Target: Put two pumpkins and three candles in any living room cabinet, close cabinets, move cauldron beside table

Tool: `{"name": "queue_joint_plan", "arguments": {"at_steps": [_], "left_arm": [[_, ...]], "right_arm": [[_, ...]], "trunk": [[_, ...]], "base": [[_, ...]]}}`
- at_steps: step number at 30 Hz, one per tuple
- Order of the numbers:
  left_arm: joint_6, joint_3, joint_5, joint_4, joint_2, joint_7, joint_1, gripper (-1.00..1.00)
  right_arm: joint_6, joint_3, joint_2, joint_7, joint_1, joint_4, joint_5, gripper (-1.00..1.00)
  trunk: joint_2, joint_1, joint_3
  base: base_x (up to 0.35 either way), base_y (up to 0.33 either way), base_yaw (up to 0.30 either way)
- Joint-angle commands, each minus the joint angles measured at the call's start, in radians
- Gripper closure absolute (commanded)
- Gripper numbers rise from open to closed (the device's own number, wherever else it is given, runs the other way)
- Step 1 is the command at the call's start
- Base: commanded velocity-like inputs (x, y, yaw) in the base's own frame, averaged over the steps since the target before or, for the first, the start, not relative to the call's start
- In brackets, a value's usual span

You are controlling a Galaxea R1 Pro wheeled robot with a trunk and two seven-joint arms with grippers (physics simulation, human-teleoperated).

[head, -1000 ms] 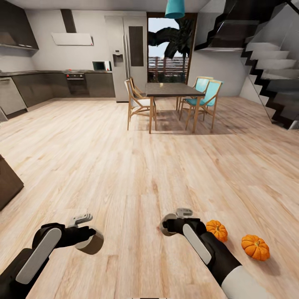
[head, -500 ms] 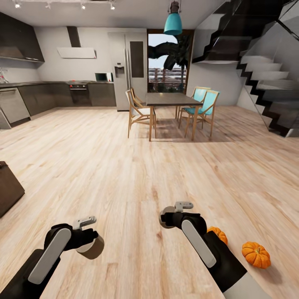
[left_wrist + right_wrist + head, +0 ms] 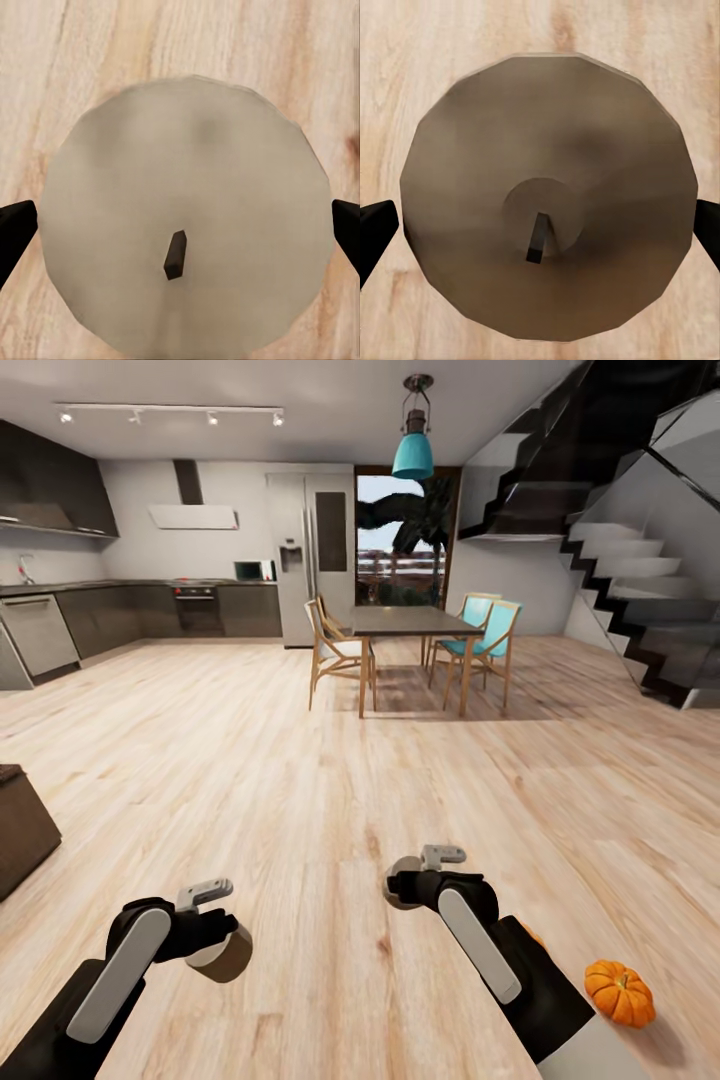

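My left gripper [image 3: 208,940] is shut on a pale beige candle [image 3: 222,957], held low over the wooden floor. In the left wrist view that candle [image 3: 180,225] shows its round top and dark wick, with a black fingertip [image 3: 15,232] at each side. My right gripper [image 3: 405,885] is shut on a darker brown candle [image 3: 400,880]; in the right wrist view this candle [image 3: 547,217] sits between the fingertips [image 3: 375,229]. An orange pumpkin [image 3: 619,992] lies on the floor right of my right arm. A sliver of a second pumpkin [image 3: 534,931] peeks from behind that arm. A corner of the dark-brown cabinet [image 3: 20,830] is at the left edge. The cauldron is out of view.
A dark dining table [image 3: 405,622] with wooden and teal chairs [image 3: 487,635] stands ahead. A kitchen run [image 3: 130,610] and a fridge [image 3: 310,560] line the far wall. A staircase [image 3: 640,590] rises at the right. Open wooden floor [image 3: 300,780] lies between me and the table.
The head camera has tilted up, so the whole room sits lower in the picture. The nearer pumpkin is now almost hidden behind my right arm. Both grippers still hold their candles.
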Motion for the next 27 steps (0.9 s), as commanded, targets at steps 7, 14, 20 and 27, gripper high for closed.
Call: {"name": "queue_joint_plan", "arguments": {"at_steps": [7, 14, 20, 27], "left_arm": [[0.001, -0.001, 0.009, -0.002, -0.001, 0.011, 0.0, 1.0], [0.001, -0.001, 0.01, -0.002, -0.005, 0.011, 0.0, 1.0], [0.001, -0.001, 0.011, -0.002, -0.014, 0.011, -0.001, 1.0], [0.001, -0.002, 0.011, -0.002, -0.017, 0.011, -0.001, 1.0]], "right_arm": [[-0.001, 0.003, -0.001, -0.012, -0.001, 0.002, -0.011, 1.0], [0.001, 0.002, -0.001, -0.013, -0.001, 0.004, -0.012, 1.0], [0.004, 0.002, -0.001, -0.013, -0.001, 0.004, -0.012, 1.0], [0.007, 0.003, 0.0, -0.013, -0.001, 0.005, -0.012, 1.0]], "trunk": [[0.001, -0.003, 0.026], [0.003, -0.006, 0.053], [0.025, -0.019, 0.074], [0.074, -0.046, 0.096]], "base": [[-0.059, 0.0, 0.105], [-0.225, 0.0, 0.272], [-0.032, 0.0, 0.283], [-0.002, 0.0, 0.284]]}}
